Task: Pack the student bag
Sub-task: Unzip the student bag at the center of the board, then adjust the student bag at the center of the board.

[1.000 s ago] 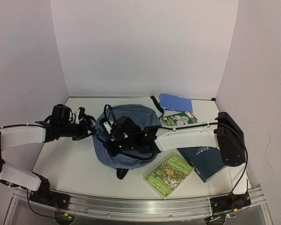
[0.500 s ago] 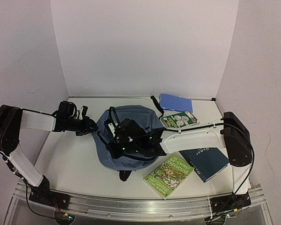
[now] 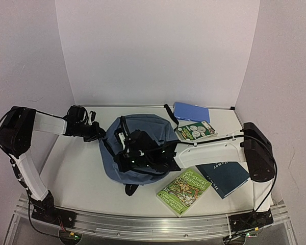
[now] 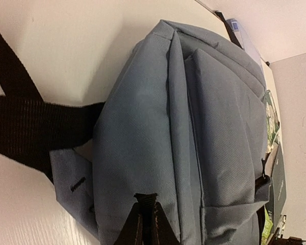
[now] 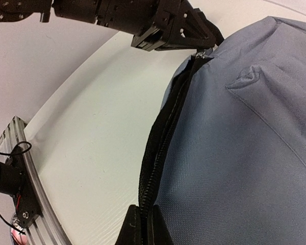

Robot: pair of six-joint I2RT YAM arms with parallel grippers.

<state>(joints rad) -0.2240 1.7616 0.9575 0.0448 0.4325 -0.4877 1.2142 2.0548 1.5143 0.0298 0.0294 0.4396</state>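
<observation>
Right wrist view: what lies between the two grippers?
The student bag's black zipper runs along its edge from the right gripper to the left gripper, shown in the right wrist view.

Over on my white table (image 3: 76,178): a flat blue notebook (image 3: 191,112) at one o'clock, against the back wall. Just nearer, a green-and-white book (image 3: 195,130). At four o'clock there's a dark navy book (image 3: 222,176), with a green illustrated book (image 3: 183,190) just beside it at five.
</observation>
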